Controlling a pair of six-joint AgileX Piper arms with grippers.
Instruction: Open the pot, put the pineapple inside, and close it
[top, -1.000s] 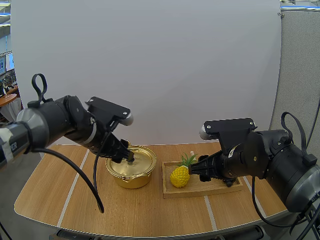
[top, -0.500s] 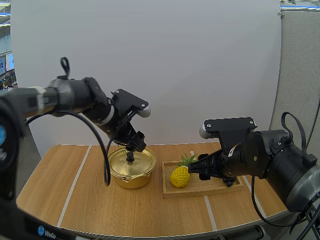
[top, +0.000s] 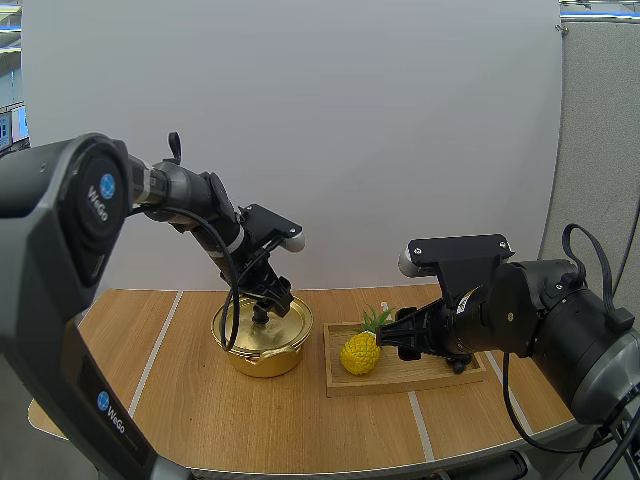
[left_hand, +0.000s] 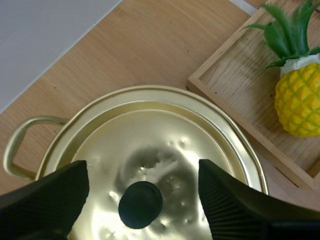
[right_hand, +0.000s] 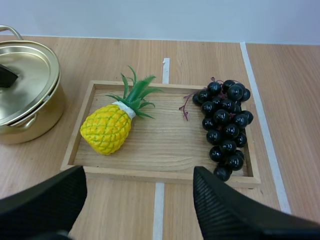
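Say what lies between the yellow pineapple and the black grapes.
Only bare floor of the shallow wooden tray, between yellow pineapple and black grape bunch; the right wrist view shows it.

Wooden tray sits flat on counter. One bunch of dark grapes lies inside tray at one end, stem toward tray centre. White tape lines cross counter; one passes under tray.

Wooden table with pale stripes, gold pot resting on it, wooden tray just beside, seemingly not touching
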